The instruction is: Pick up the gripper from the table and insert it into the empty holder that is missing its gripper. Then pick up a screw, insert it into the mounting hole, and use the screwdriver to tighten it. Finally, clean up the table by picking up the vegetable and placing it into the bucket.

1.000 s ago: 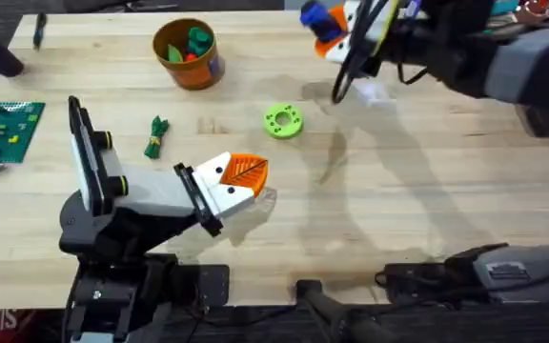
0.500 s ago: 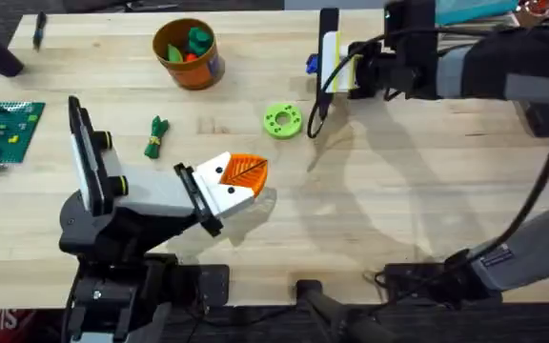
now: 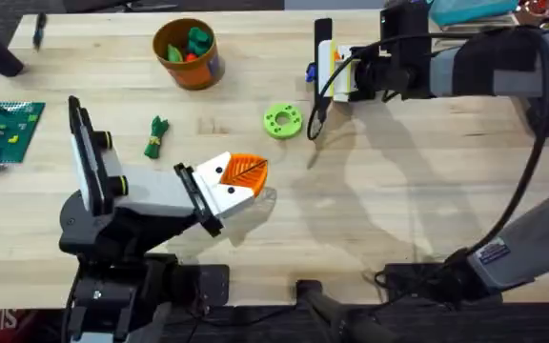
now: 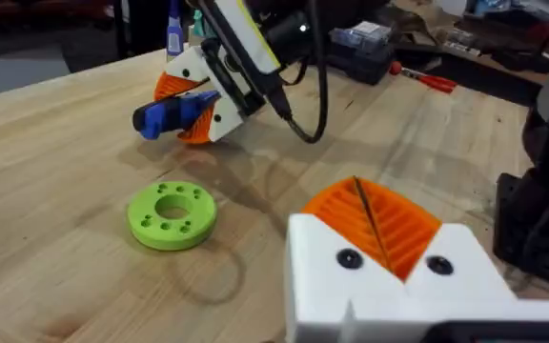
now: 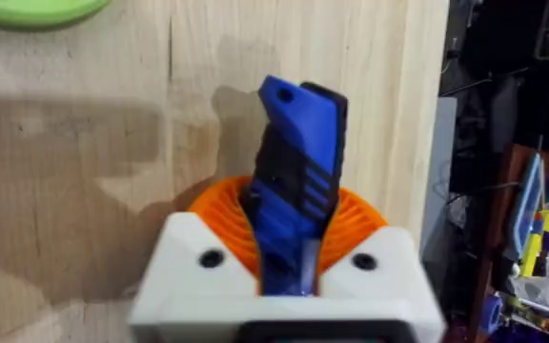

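Where overhead hides it, screwdriver [image 5: 294, 181] clamped

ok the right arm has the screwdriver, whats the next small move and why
Probably lower it to the table where it is and let go. The right gripper is shut on the blue screwdriver, up beyond the lime-green disc, well short of the left gripper's white mounts. Whether a screw is seated there, I cannot tell.
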Controlling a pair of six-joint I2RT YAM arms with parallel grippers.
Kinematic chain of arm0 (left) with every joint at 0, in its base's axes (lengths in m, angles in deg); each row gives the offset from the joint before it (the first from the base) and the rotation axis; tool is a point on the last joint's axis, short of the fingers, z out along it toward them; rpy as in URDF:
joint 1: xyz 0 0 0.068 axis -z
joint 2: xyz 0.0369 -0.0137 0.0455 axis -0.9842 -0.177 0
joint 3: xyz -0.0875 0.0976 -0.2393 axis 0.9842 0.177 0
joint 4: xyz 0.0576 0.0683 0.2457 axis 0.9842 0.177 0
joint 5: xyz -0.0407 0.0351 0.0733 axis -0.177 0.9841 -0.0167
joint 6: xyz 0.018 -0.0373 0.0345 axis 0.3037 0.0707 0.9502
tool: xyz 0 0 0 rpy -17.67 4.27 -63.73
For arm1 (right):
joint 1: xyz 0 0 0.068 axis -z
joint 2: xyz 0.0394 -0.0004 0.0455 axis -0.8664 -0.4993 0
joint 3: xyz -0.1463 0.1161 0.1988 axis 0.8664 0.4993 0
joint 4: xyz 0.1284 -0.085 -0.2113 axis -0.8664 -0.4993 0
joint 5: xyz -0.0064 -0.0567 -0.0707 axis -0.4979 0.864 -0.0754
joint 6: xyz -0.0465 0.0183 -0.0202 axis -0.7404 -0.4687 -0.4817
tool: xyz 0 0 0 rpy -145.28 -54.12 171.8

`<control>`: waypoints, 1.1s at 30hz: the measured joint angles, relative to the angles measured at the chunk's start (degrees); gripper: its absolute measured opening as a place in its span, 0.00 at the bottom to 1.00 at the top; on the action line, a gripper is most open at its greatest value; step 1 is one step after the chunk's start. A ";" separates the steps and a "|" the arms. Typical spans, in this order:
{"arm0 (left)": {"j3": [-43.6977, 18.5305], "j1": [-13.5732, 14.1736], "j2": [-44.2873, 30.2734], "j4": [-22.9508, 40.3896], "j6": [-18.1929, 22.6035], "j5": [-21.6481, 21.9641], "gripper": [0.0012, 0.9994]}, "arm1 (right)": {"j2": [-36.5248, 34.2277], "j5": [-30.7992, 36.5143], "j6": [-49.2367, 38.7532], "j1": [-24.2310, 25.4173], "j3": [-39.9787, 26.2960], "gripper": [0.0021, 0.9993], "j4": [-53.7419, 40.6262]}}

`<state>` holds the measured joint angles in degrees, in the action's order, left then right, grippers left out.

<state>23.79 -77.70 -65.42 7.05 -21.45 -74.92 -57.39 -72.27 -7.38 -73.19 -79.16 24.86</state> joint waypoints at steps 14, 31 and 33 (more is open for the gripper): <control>0.00 0.00 -0.02 -0.02 0.00 0.00 0.02 | 1.92 0.07 14.93 -0.19 -0.92 0.99 -2.67; 0.00 0.00 0.00 -0.74 -2.94 4.77 0.99 | 27.68 -0.24 74.18 -1.05 -0.94 0.99 -20.83; -0.38 0.00 0.00 -0.31 -6.30 8.33 0.99 | 29.75 -0.26 81.02 -1.05 -0.94 0.99 -25.44</control>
<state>23.40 -77.70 -65.42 6.74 -27.75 -66.59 -27.64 -72.53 73.64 -74.24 -80.10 -0.58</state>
